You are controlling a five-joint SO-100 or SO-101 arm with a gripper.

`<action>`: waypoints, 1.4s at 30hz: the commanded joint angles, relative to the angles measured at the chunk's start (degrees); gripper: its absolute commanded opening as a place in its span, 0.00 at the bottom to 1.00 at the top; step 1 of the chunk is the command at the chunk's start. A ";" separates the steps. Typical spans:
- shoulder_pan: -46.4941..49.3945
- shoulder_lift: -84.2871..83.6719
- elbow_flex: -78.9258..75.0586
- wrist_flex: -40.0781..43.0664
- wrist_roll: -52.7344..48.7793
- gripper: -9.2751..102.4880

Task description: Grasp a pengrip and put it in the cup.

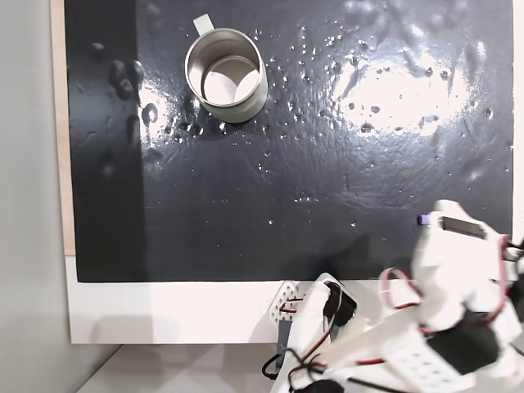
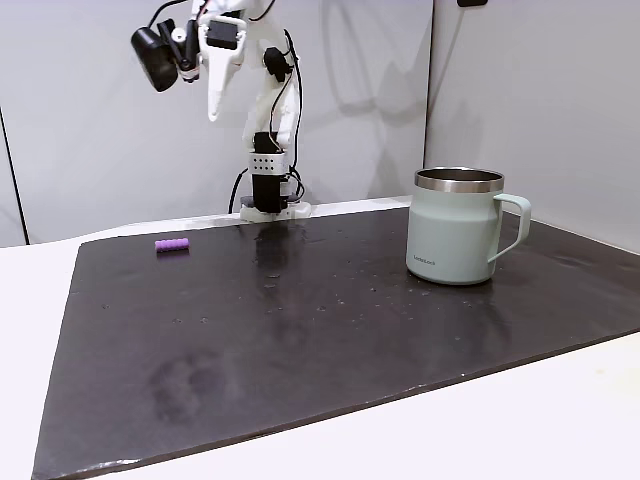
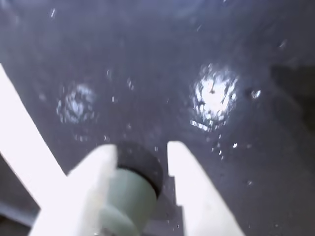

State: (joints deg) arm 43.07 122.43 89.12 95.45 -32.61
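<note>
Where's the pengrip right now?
The pengrip lies on the black mat near its far-left corner in a fixed view, well left of the cup and untouched.

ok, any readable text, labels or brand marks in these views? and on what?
One mark: small dark print low on the cup's pale side in a fixed view, too small to read.
No print on the pengrip, the black mat or the arm.
</note>
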 commanded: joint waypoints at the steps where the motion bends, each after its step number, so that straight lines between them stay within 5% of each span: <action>1: 6.06 -8.88 -6.42 0.44 -5.01 0.25; 42: 13.01 -52.29 -10.11 -13.71 -17.31 0.27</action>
State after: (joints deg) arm 57.57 70.22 82.71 83.06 -48.78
